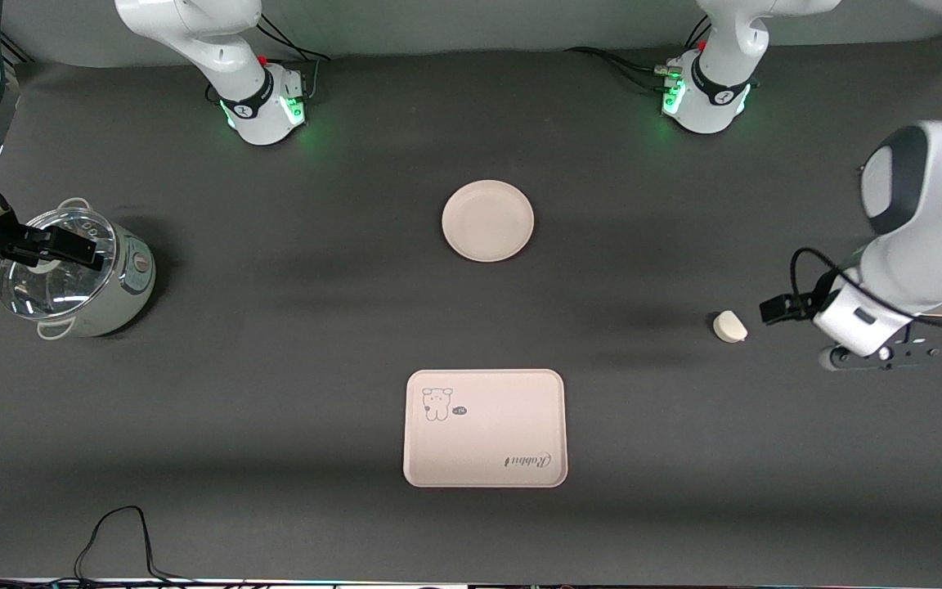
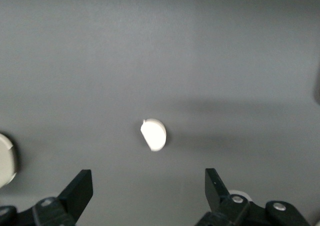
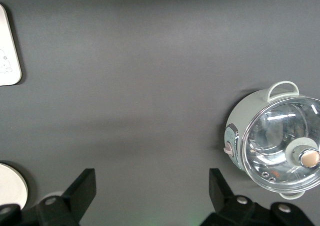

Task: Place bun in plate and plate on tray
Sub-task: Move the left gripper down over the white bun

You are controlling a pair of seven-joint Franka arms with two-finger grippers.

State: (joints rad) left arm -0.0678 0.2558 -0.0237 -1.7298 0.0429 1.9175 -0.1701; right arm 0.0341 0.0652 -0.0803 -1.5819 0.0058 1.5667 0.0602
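The bun (image 1: 729, 326) lies on the dark table toward the left arm's end, and it also shows in the left wrist view (image 2: 154, 134). The round plate (image 1: 487, 221) sits empty mid-table. The tray (image 1: 485, 428) lies nearer the front camera than the plate, also empty. My left gripper (image 1: 778, 311) is open and empty, high above the table, a little to the left arm's side of the bun; its own view (image 2: 148, 178) shows the bun ahead of the jaws. My right gripper (image 1: 70, 247) is open and empty over the pot; its own view (image 3: 152, 178) shows the pot.
A pale green pot (image 1: 78, 274) with a glass lid stands at the right arm's end, and it also shows in the right wrist view (image 3: 275, 141). That view also shows the tray's corner (image 3: 7, 46) and the plate's edge (image 3: 10, 183). A black cable (image 1: 111, 532) lies at the table's front edge.
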